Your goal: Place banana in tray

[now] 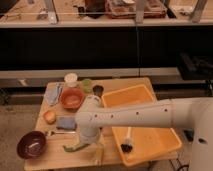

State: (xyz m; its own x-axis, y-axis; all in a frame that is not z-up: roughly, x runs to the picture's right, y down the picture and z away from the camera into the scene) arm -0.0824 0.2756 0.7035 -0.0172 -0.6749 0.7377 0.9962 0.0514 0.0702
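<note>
The banana (98,153) is slim and pale yellow and lies near the front edge of the wooden table (55,157). Only its lower part shows below my arm. The curved green vegetable (75,147) lies just left of it. My gripper (93,142) points down at the end of the white arm, right over the banana's upper end and mostly hidden by the wrist. The tray (142,100) is a large orange-yellow bin on the right side of the table, right of the gripper.
A dark brush (126,146) lies in the tray. A maroon bowl (32,144) sits front left and an orange bowl (71,98) behind it. A yellow-red fruit (49,116), a blue sponge (65,122), a fork (59,133) and three cups (71,79) are also on the table.
</note>
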